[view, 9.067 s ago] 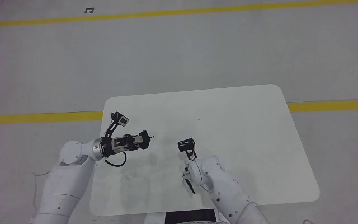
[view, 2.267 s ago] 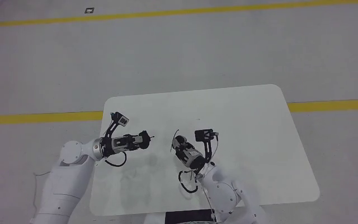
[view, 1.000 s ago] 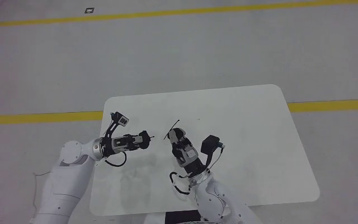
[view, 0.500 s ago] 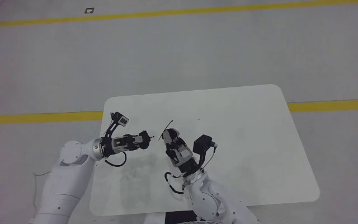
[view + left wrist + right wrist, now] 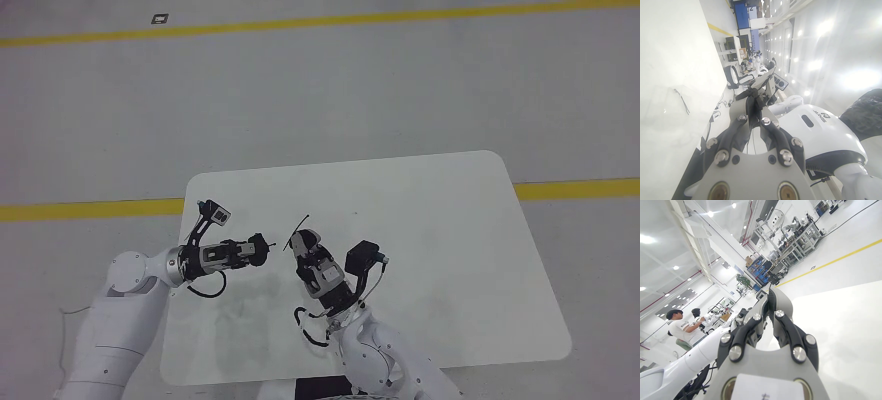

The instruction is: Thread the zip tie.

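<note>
My right gripper is held above the white table, shut on a thin black zip tie whose free end slants up and away from its fingertips. In the right wrist view the zip tie pokes out from the right gripper. My left gripper hovers just to the left, pointing at the right one and shut on a small black piece with a thin tip sticking out. A narrow gap separates that tip from the zip tie.
The table's far and right parts are bare. A tiny dark speck lies near its middle. A thin dark line shows on the table surface in the left wrist view. Grey floor with yellow lines surrounds the table.
The right arm rose from the table's near side with the zip tie and swung left toward the left gripper. It has held still for the last half second. The left arm has not moved.
</note>
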